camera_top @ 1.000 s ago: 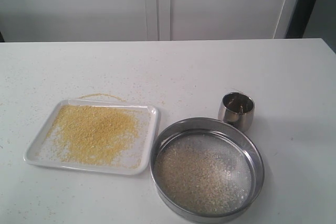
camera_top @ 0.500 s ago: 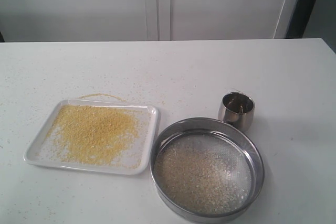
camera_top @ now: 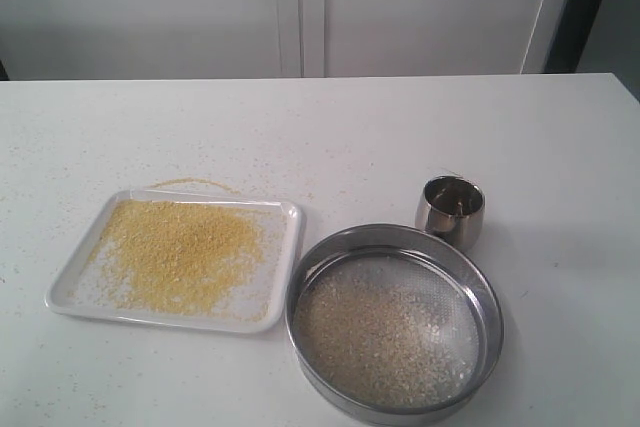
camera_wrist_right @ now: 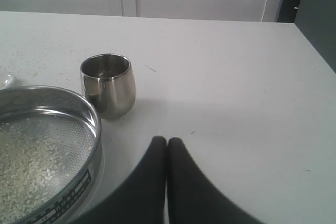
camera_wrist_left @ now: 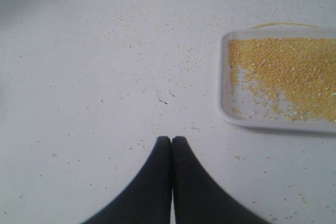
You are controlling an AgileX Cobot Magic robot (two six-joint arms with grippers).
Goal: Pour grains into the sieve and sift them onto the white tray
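No apparent shift: sieve [camera_top: 393, 232] beside tray [camera_top: 80, 282].

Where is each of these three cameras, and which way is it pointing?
Exterior view: off the arms, looking down across the table at the white tray, sieve and steel cup; no robot part shows.
Left wrist view: on the left arm, facing the tray; the shut left gripper shows.
Right wrist view: on the right arm, facing cup and sieve rim; the shut right gripper shows.
Shared: exterior and left wrist both see the tray; exterior and right wrist, sieve and cup.
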